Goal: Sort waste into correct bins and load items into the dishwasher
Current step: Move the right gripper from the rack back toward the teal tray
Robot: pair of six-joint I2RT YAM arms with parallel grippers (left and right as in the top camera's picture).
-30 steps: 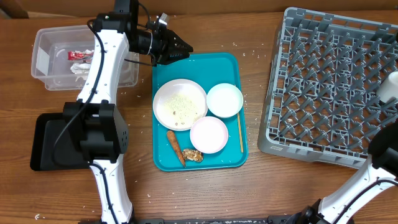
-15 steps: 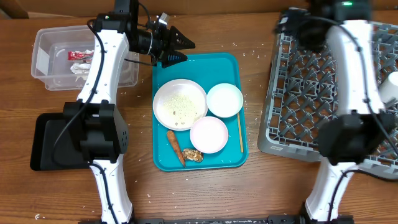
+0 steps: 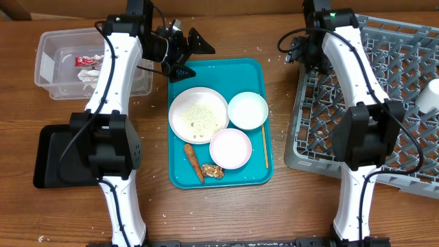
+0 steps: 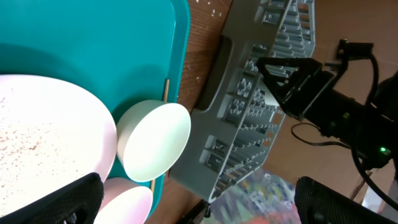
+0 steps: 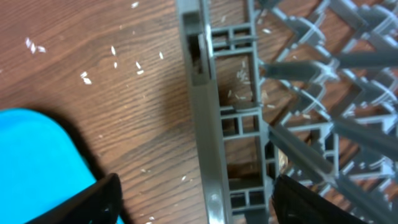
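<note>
1. Wood-grain desk [image 3: 226,213] — a teal tray [image 3: 250,72] at its centre is loaded with the round white plate [image 3: 199,115], pale green-white bowl [image 3: 247,110] and pale pink small bowl [image 3: 230,148].
2. Left claw [image 3: 191,56] is held spread, empty, above the tray's corner.
3. Right claw [image 5: 196,193] is spread, empty — at the left edge of the grey dish rack [image 3: 370,103].
4. A red-and-silver wrapper [image 3: 88,60] is seen inside the clear tub [image 3: 51,86].

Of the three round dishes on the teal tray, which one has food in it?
The large white plate on the left: rice grains cover its middle, while the pale green bowl and pink bowl look clean.
</note>
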